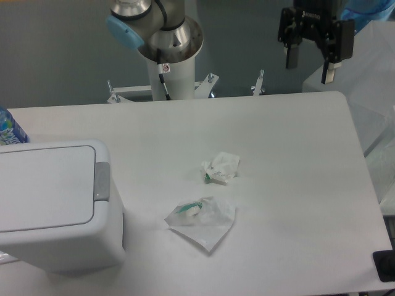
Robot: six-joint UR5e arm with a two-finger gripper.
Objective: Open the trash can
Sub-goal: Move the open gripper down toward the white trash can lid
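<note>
White counter [284, 142] all round, and the bin [58, 209] sits at its near left corner, lid flat and closed, grey tab [102, 181] on the rim (two wrappers [210, 197] lie beside it). Tool [310, 61] hangs high at far right, jaws spread, holding nothing. Approach not begun, I'd say: next, cross over and press that tab.

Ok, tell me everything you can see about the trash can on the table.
The trash can is a boxy white bin, plastic by its look, with rounded corners. Its flat rectangular lid lies closed, and a small grey push-button tab sits on the rim's right edge. It stands upright at the table's front left, partly cut off by the picture's edge. Nothing touches it; the gripper hangs open far off at the upper right.
</note>
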